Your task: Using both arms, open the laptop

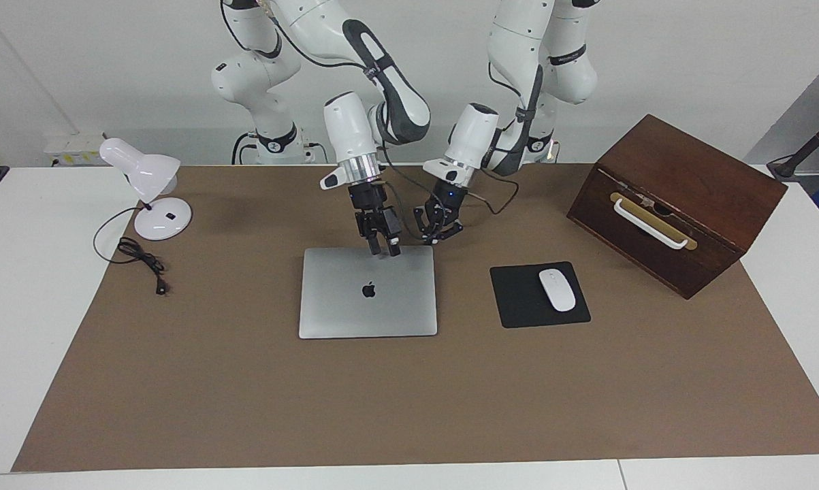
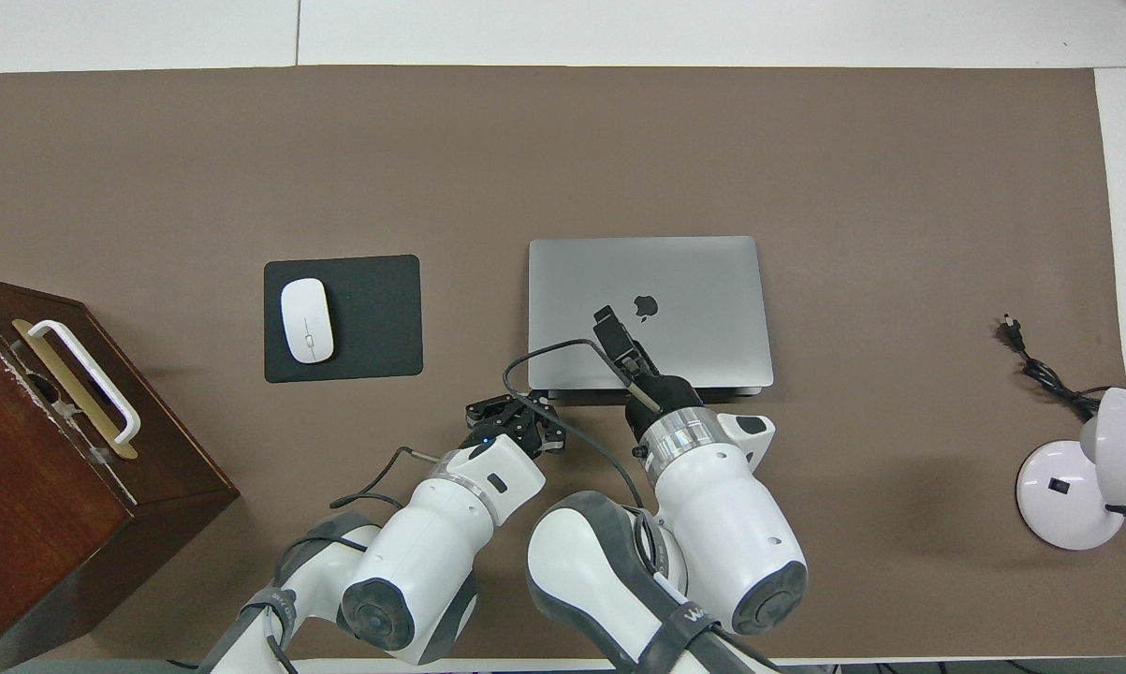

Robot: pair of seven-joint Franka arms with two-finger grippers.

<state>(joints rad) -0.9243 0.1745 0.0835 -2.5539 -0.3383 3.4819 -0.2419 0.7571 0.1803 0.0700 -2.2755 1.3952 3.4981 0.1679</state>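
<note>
The silver-grey laptop (image 1: 368, 306) (image 2: 694, 281) lies partly open on the brown mat, apple logo up. My right gripper (image 1: 384, 249) (image 2: 619, 339) points down with its fingers wide apart, low over the lid at the laptop's edge nearer to the robots. I cannot tell whether it touches the lid. My left gripper (image 1: 439, 229) (image 2: 516, 419) is open and empty, tilted, just above the mat beside the laptop's nearer corner toward the left arm's end, apart from the laptop.
A black mouse pad (image 1: 518, 299) (image 2: 375, 318) with a white mouse (image 1: 557, 290) (image 2: 306, 320) lies beside the laptop toward the left arm's end. A brown wooden box (image 1: 681, 204) (image 2: 48, 449) stands past it. A white desk lamp (image 1: 152, 190) (image 2: 1087, 468) with its cord is at the right arm's end.
</note>
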